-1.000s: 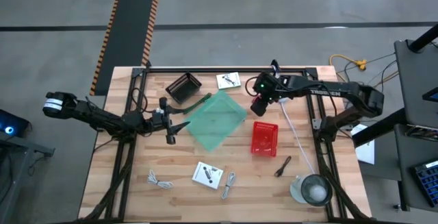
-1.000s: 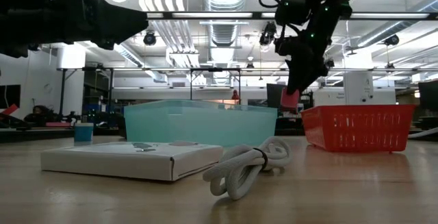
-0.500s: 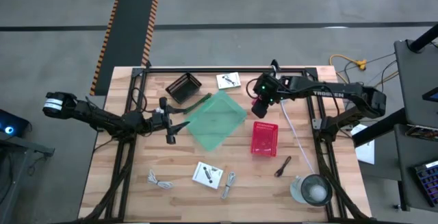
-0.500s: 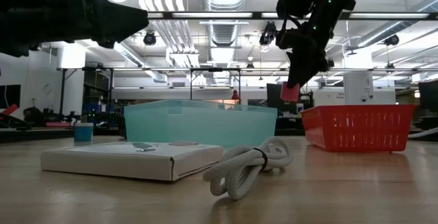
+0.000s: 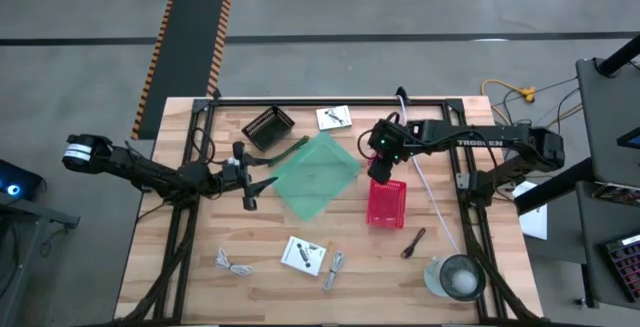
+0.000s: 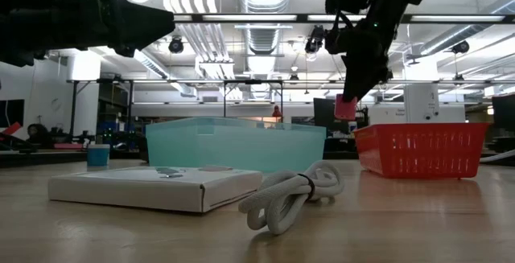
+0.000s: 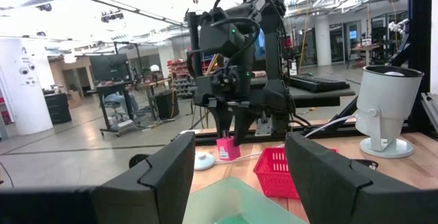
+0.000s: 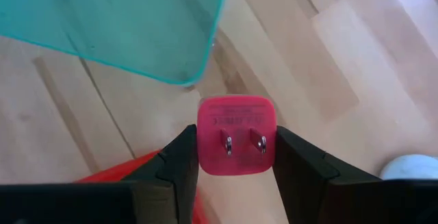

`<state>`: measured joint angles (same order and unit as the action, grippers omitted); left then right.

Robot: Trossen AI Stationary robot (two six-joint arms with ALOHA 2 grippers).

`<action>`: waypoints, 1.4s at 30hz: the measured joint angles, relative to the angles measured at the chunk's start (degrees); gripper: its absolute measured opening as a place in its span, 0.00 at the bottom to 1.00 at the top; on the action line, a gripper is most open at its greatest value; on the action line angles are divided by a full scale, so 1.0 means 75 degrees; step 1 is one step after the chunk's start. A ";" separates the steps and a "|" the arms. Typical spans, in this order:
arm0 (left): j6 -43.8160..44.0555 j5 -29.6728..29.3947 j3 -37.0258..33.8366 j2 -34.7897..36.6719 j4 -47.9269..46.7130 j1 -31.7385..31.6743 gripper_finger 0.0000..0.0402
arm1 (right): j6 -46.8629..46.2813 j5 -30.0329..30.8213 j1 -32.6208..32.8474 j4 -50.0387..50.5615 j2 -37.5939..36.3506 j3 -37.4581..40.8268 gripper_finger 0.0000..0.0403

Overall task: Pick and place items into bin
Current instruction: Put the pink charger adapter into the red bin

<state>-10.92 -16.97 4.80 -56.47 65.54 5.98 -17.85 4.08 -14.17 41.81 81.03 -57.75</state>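
Right of centre in the high view, our right end effector [image 5: 380, 167] grips a pink plug [image 8: 236, 135], carried high between the teal bin [image 5: 317, 175] and the red basket [image 5: 386, 203]. We judge that height keeps it clear of both rims. At centre left, our left end effector [image 5: 252, 182] waits with fingers apart.

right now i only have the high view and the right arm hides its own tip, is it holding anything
observer: Yes. In the right wrist view the right gripper has its fingers clamped on a pink square plastic plug with two metal prongs.
operator: how high is it, over the table or in a bin already
observer: In the low view the plug hangs in the air, clear of the wooden table. Its underside is about level with the rim of the translucent teal plastic bin, and it shows between that bin and the red mesh basket.
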 joint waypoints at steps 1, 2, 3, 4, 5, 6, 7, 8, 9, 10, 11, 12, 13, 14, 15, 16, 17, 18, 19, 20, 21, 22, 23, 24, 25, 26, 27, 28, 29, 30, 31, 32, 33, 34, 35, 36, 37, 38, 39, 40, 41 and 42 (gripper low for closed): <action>-0.0002 -0.0003 0.0003 0.0000 0.0003 -0.0002 0.53 | -0.0042 -0.0002 0.0038 0.0002 0.0000 -0.0001 0.35; -0.0001 0.0000 0.0003 0.0000 0.0003 -0.0003 0.53 | -0.0047 -0.0006 0.0075 0.0016 0.0000 -0.0001 0.35; 0.0000 -0.0002 0.0003 0.0002 0.0003 -0.0002 0.53 | -0.0049 -0.0003 0.0113 0.0065 0.0000 -0.0001 0.35; 0.0000 -0.0002 0.0003 0.0004 0.0006 -0.0001 0.53 | -0.0052 -0.0006 0.0138 0.0142 0.0000 -0.0001 0.35; 0.0000 0.0000 0.0003 0.0007 0.0006 -0.0002 0.53 | -0.0052 -0.0006 0.0162 0.0210 0.0000 -0.0001 0.35; 0.0000 -0.0002 0.0003 0.0015 0.0006 0.0000 0.53 | -0.0052 -0.0003 0.0182 0.0240 0.0000 -0.0001 0.35; 0.0000 0.0000 0.0006 0.0017 0.0006 -0.0003 0.53 | -0.0052 0.0002 0.0207 0.0246 0.0000 -0.0001 0.35; 0.0000 0.0000 0.0009 0.0014 0.0005 0.0000 0.53 | -0.0054 0.0002 0.0224 0.0246 0.0000 -0.0001 0.35; 0.0000 0.0000 0.0009 0.0009 0.0000 0.0000 0.53 | -0.0064 0.0004 0.0253 0.0246 0.0000 -0.0001 0.35; 0.0000 0.0000 0.0009 0.0006 0.0003 -0.0003 0.53 | -0.0097 0.0003 0.0263 0.0246 -0.0003 -0.0001 0.35; 0.0006 0.0000 0.0009 0.0006 0.0000 -0.0002 0.53 | -0.0154 0.0001 0.0285 0.0247 -0.0003 -0.0001 0.35; 0.0011 0.0000 0.0009 0.0006 0.0003 -0.0001 0.53 | -0.0221 0.0016 0.0306 0.0249 -0.0003 -0.0001 0.35; 0.0012 0.0000 0.0009 0.0006 0.0001 -0.0003 0.53 | -0.0281 0.0040 0.0328 0.0249 -0.0003 -0.0001 0.35; 0.0015 0.0000 0.0009 0.0006 0.0000 0.0000 0.53 | -0.0327 0.0051 0.0357 0.0251 -0.0003 -0.0001 0.35; 0.0018 0.0000 0.0005 0.0006 0.0000 0.0000 0.53 | -0.0373 0.0052 0.0377 0.0257 -0.0003 -0.0001 0.35; 0.0021 0.0000 -0.0010 0.0006 0.0003 0.0000 0.53 | -0.0411 0.0052 0.0411 0.0262 -0.0003 -0.0001 0.35; 0.0027 0.0000 -0.0024 0.0002 0.0000 0.0000 0.53 | -0.0457 0.0052 0.0439 0.0274 -0.0003 -0.0001 0.35; 0.0029 0.0000 -0.0032 -0.0011 -0.0006 0.0000 0.53 | -0.0511 0.0051 0.0471 0.0307 -0.0006 -0.0001 0.35; 0.0029 0.0000 -0.0037 -0.0017 -0.0006 0.0000 0.53 | -0.0565 0.0049 0.0504 0.0361 -0.0005 -0.0001 0.35; 0.0029 0.0000 -0.0044 -0.0017 -0.0008 0.0000 0.53 | -0.0604 0.0047 0.0529 0.0417 -0.0004 -0.0001 0.35; 0.0029 0.0000 -0.0047 -0.0017 -0.0006 0.0000 0.53 | -0.0632 0.0047 0.0564 0.0465 -0.0006 -0.0001 0.35; 0.0029 0.0000 -0.0048 -0.0017 -0.0005 0.0000 0.53 | -0.0659 0.0047 0.0604 0.0522 -0.0009 0.0001 0.35; 0.0029 0.0000 -0.0053 -0.0017 -0.0006 0.0000 0.53 | -0.0682 0.0047 0.0636 0.0587 -0.0012 -0.0001 0.35; 0.0029 0.0000 -0.0056 -0.0015 -0.0006 0.0000 0.53 | -0.0690 0.0044 0.0674 0.0638 -0.0015 -0.0001 0.35; 0.0029 0.0000 -0.0056 -0.0015 -0.0006 0.0000 0.53 | -0.0714 0.0042 0.0712 0.0648 -0.0017 -0.0001 0.35; 0.0029 0.0000 -0.0056 -0.0015 -0.0006 0.0000 0.53 | -0.0753 0.0026 0.0749 0.0646 -0.0017 -0.0001 0.35; 0.0029 0.0000 -0.0056 -0.0015 -0.0006 0.0000 0.53 | -0.0773 0.0022 0.0772 0.0648 -0.0017 -0.0001 0.35; 0.0029 0.0000 -0.0056 -0.0015 -0.0006 0.0000 0.53 | -0.0775 0.0014 0.0804 0.0653 -0.0021 -0.0001 0.35; 0.0025 0.0000 -0.0056 -0.0015 -0.0006 0.0000 0.53 | -0.0776 -0.0010 0.0820 0.0668 -0.0026 -0.0001 0.35; 0.0010 0.0000 -0.0058 -0.0015 -0.0006 0.0000 0.53 | -0.0777 -0.0014 0.0853 0.0705 -0.0027 -0.0001 0.35; 0.0007 0.0000 -0.0058 -0.0012 -0.0004 0.0000 0.53 | -0.0775 -0.0015 0.0866 0.0771 -0.0035 -0.0001 0.35; 0.0006 0.0000 -0.0058 -0.0015 -0.0006 0.0000 0.53 | -0.0780 -0.0018 0.0901 0.0836 -0.0038 -0.0001 0.35; 0.0006 0.0000 -0.0058 -0.0014 -0.0004 0.0000 0.53 | -0.0791 -0.0020 0.0922 0.0864 -0.0041 -0.0001 0.35; 0.0006 0.0000 -0.0058 -0.0012 -0.0003 0.0000 0.53 | -0.0833 -0.0018 0.0954 0.0883 -0.0041 -0.0001 0.35; 0.0006 0.0000 -0.0058 -0.0012 -0.0004 0.0000 0.53 | -0.0886 -0.0023 0.0979 0.0930 -0.0041 -0.0001 0.35; 0.0007 0.0000 -0.0058 -0.0012 -0.0005 0.0000 0.53 | -0.0945 -0.0027 0.1015 0.0989 -0.0041 -0.0001 0.35; 0.0010 0.0000 -0.0058 -0.0012 -0.0005 0.0000 0.53 | -0.0983 -0.0030 0.1048 0.1011 -0.0041 0.0000 0.35; 0.0012 0.0000 -0.0058 -0.0012 -0.0005 0.0000 0.53 | -0.1006 -0.0032 0.1080 0.1009 -0.0041 -0.0001 0.35; 0.0015 0.0000 -0.0058 -0.0015 -0.0004 0.0000 0.53 | -0.1024 -0.0033 0.1117 0.1011 -0.0041 -0.0001 0.35; 0.0018 0.0000 -0.0058 -0.0023 -0.0003 0.0000 0.53 | -0.1030 -0.0035 0.1156 0.1021 -0.0041 -0.0001 0.35; 0.0020 0.0000 -0.0058 -0.0037 -0.0006 0.0000 0.53 | -0.1030 -0.0051 0.1187 0.1024 -0.0041 -0.0001 0.35; 0.0043 0.0000 -0.0061 -0.0047 -0.0006 0.0000 0.53 | -0.1031 -0.0079 0.1211 0.1024 -0.0041 0.0001 0.35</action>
<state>-10.59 -16.97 4.34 -56.82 65.49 5.98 -25.58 3.49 -5.09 49.49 80.73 -57.74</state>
